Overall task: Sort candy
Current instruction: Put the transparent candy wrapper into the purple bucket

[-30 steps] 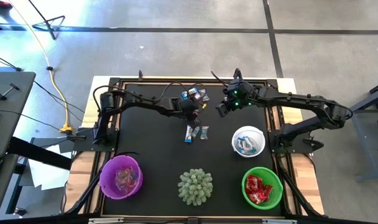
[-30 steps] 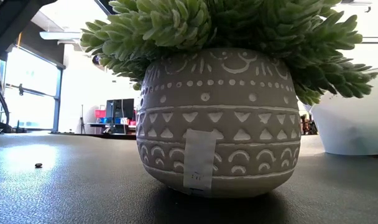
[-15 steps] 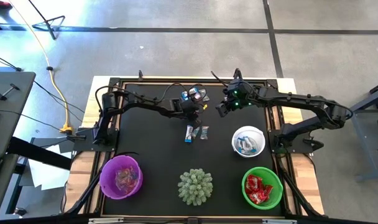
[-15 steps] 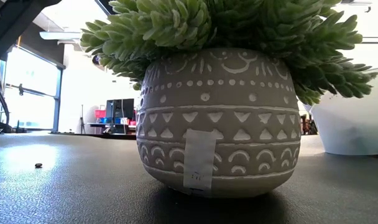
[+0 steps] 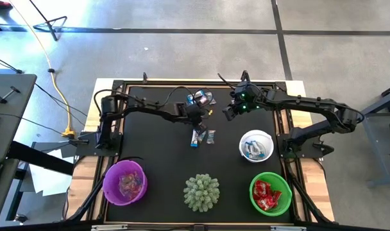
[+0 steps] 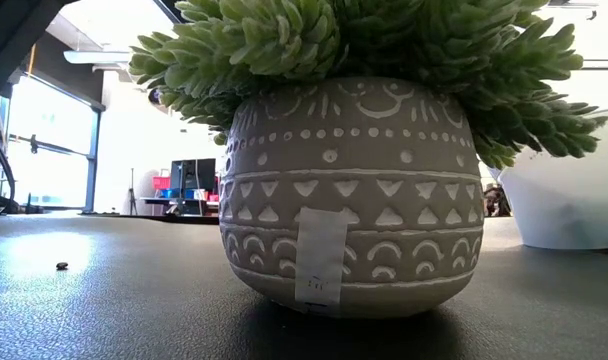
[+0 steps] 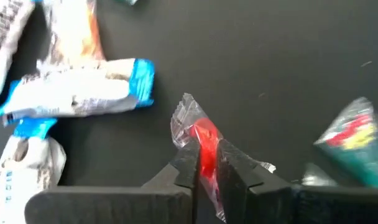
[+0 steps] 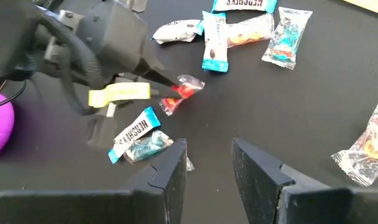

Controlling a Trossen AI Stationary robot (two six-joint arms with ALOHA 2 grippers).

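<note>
Left hand, since then, on red candy

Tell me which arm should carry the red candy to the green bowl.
Left. The left gripper is already shut on the red candy; the right gripper hangs open and empty nearby, though nearer the green bowl.

Left claw has shifted slightly toward the loose sweets at mid-table since one second ago. It is now clamped on a red wrapped candy. No other change observed.
</note>
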